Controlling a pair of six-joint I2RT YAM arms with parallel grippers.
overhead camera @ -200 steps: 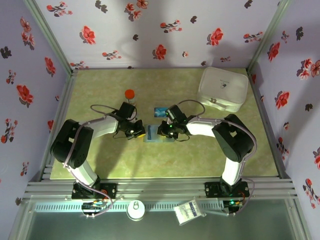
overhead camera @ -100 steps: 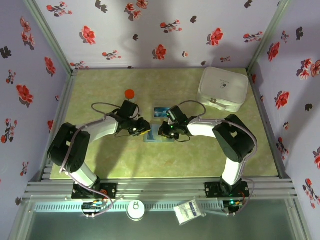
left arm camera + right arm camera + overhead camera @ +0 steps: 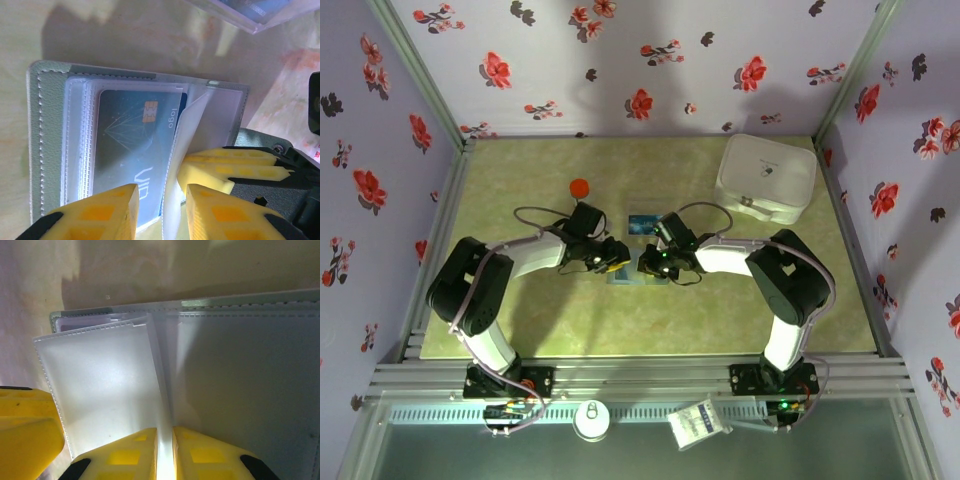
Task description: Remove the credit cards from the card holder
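Since a second ago, my left gripper (image 3: 161, 192) has slid right, from beside the card holder (image 3: 45, 140) to over its near-left edge. Its jaws now stand slightly parted, and the edge of a clear sleeve (image 3: 100, 385) runs up between them. The holder lies open on the table, the light blue card (image 3: 125, 150) tucked in a pocket. My right gripper (image 3: 165, 437) has kept its place opposite, pressed together on that lifted sleeve. Just beyond sits the clear box (image 3: 641, 222), farther left the orange-capped bottle (image 3: 579, 187), far right the white container (image 3: 766, 178), all unmoved.
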